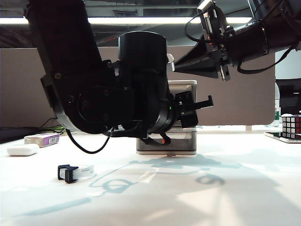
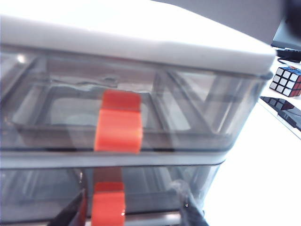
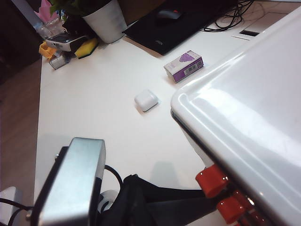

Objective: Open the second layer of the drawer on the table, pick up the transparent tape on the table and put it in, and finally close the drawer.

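Note:
The drawer [image 1: 186, 87] stands mid-table, its front largely hidden behind my black left arm [image 1: 108, 94]. In the left wrist view my left gripper [image 2: 132, 197] is open at the second layer [image 2: 155, 188]. That layer's red-orange tab [image 2: 108, 207] lies between the fingers [image 2: 70, 214], close to one of them. The top drawer's tab [image 2: 118, 123] is just above. The transparent tape [image 1: 75, 173], with its black cutter clip, lies on the table [image 1: 211, 197] at front left. My right gripper [image 1: 176, 66] hangs above the cabinet's top, pointing left, and its jaw gap does not show.
A white oblong case [image 1: 22, 149] and a purple-labelled box [image 1: 44, 139] lie at the left. A Rubik's cube [image 1: 291, 126] stands at the far right. A grey partition runs behind the table. In the right wrist view a plant pot [image 3: 106, 19] stands at the table's far edge.

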